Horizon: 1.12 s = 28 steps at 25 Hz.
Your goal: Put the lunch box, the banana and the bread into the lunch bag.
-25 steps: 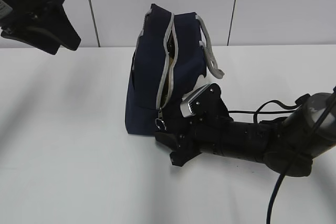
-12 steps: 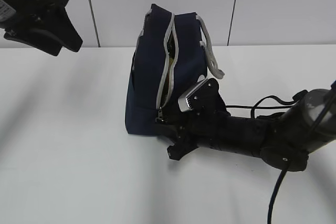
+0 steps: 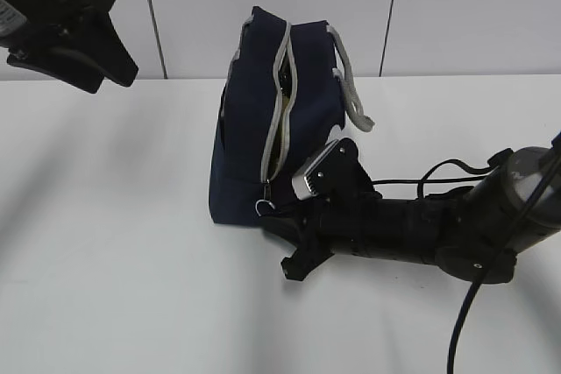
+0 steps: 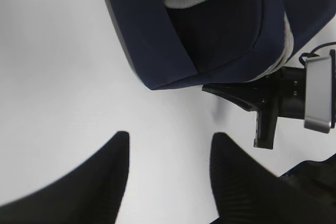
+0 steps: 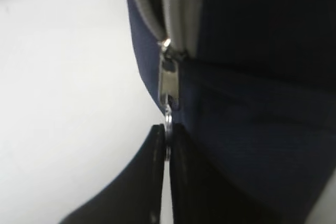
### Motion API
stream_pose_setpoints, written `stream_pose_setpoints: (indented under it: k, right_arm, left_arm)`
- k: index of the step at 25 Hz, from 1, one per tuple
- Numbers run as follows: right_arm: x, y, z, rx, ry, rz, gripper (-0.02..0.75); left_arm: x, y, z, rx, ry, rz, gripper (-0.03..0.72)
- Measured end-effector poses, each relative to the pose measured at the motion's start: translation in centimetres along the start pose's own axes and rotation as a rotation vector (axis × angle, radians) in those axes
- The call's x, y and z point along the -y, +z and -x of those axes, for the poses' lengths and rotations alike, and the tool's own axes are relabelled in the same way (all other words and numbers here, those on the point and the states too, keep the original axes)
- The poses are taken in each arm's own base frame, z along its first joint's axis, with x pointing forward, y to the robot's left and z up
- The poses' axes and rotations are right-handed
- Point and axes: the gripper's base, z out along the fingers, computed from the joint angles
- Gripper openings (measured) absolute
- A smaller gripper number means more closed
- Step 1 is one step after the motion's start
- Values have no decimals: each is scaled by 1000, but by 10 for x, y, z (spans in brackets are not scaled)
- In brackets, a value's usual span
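The navy lunch bag (image 3: 250, 129) stands on the white table, its grey zipper parted from the top down to the slider (image 5: 169, 85) near the base. My right gripper (image 3: 270, 215) lies low at the bag's front corner. In the right wrist view this gripper (image 5: 168, 132) is shut on the metal ring pull (image 5: 168, 119) that hangs from the slider. My left gripper (image 3: 105, 76) hangs high at the far left, clear of the bag. In the left wrist view it (image 4: 169, 137) stands open and empty above the table. Something yellow, likely the banana, shows inside the bag through the open zipper; the lunch box and bread are out of view.
Grey strap handles (image 3: 351, 85) droop over the bag's right side. The right arm and its cable (image 3: 465, 304) lie across the table to the right of the bag. A white panelled wall (image 3: 438, 15) runs behind the table.
My right gripper has closed on the ring pull; the ring now stands out from the bag. The left arm has barely moved.
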Motion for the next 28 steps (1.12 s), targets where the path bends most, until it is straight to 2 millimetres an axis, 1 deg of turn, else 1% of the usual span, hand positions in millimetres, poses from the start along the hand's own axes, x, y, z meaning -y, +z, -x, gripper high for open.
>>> stream_pose_setpoints:
  k: [3,13,22,28]
  right_arm:
    - [0,0,0,-1,-3,3,-15]
    - [0,-1,1,4,6,-8,-16]
    - [-9,-24,13,19,-5,-13,-16]
    - [-10,-33,30,63,-48,-21,-16]
  left_arm:
    - [0,0,0,0,0,0,361]
    - [0,0,0,0,0,0,351]
    - [0,0,0,4,0,1,350]
    - [0,0,0,4,0,1,350]
